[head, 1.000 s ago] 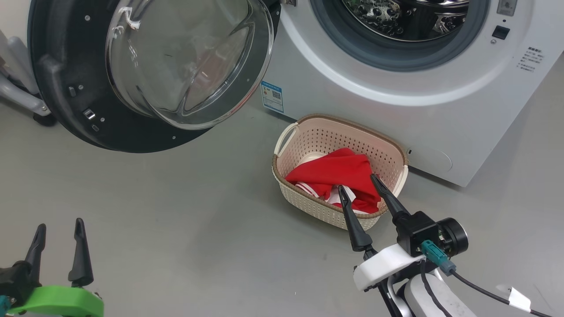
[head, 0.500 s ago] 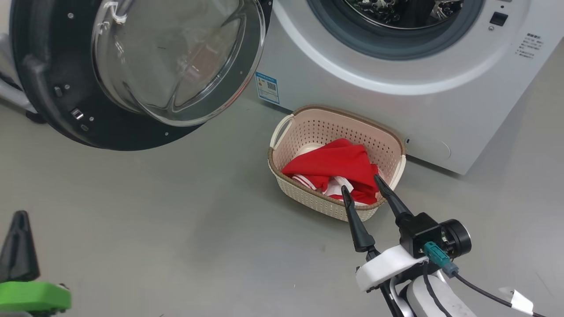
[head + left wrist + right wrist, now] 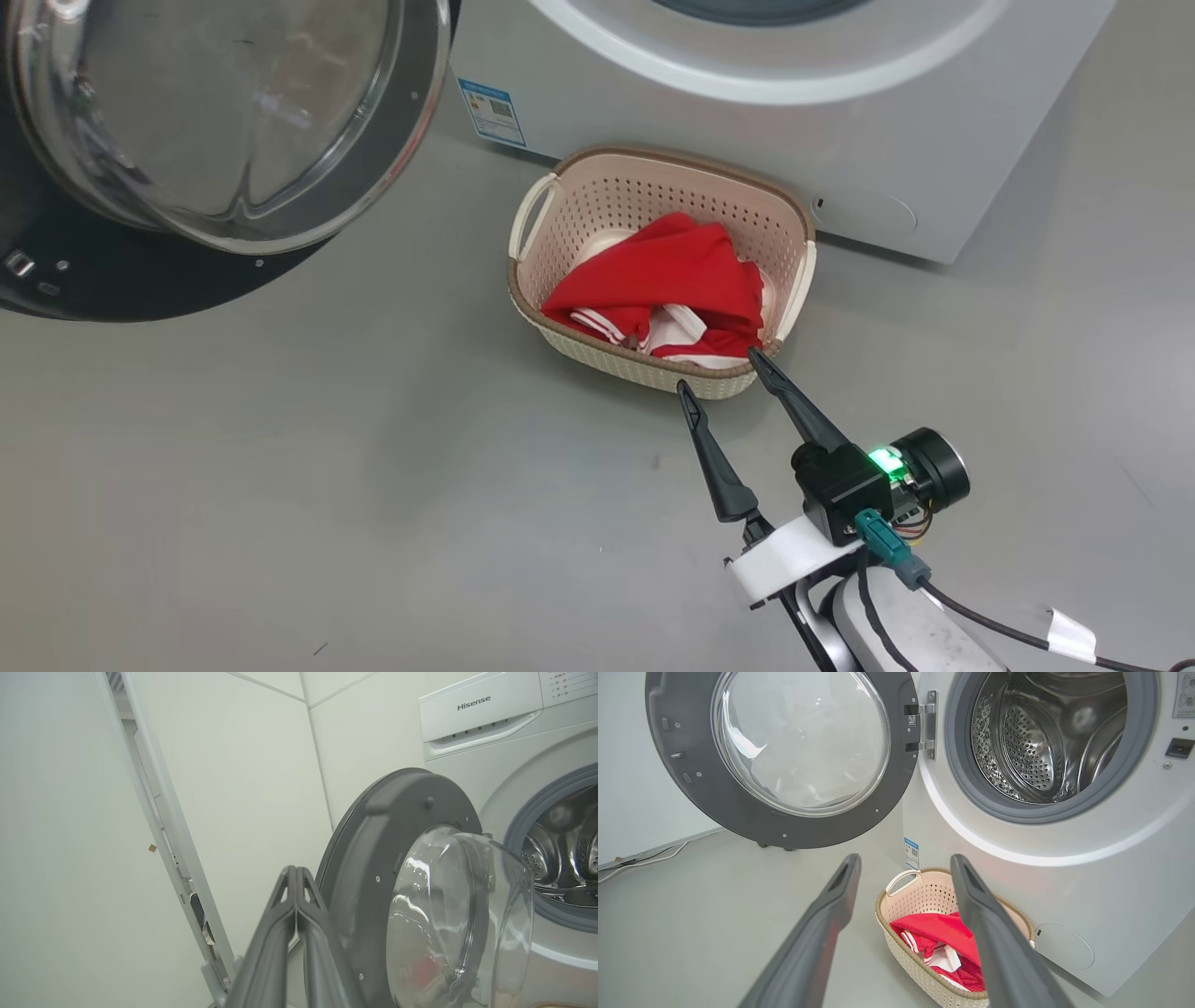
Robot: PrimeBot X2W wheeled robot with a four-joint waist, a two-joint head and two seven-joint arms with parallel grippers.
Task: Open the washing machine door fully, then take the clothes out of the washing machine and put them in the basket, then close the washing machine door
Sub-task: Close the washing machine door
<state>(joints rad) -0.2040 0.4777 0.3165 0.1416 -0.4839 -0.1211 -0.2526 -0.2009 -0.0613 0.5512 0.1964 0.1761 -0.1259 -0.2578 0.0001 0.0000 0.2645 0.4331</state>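
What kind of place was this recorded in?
Likely a laundry room or a test lab mock-up: a white front-loading washing machine with its door open, a basket of red clothes on a bare grey floor, plain pale walls.

The washing machine (image 3: 1064,872), a white front-loader, shows its perforated steel drum (image 3: 1031,742) through the uncovered porthole. The washing machine door (image 3: 784,751), a dark rim around a bulging clear glass bowl, hangs swung wide open on the machine's left-hand hinge as seen facing it. The basket (image 3: 653,191), cream, perforated and brown-rimmed, stands upright on the floor just beside the machine's lower front panel. The clothes (image 3: 663,280), red with white stripes, lie crumpled inside the basket.
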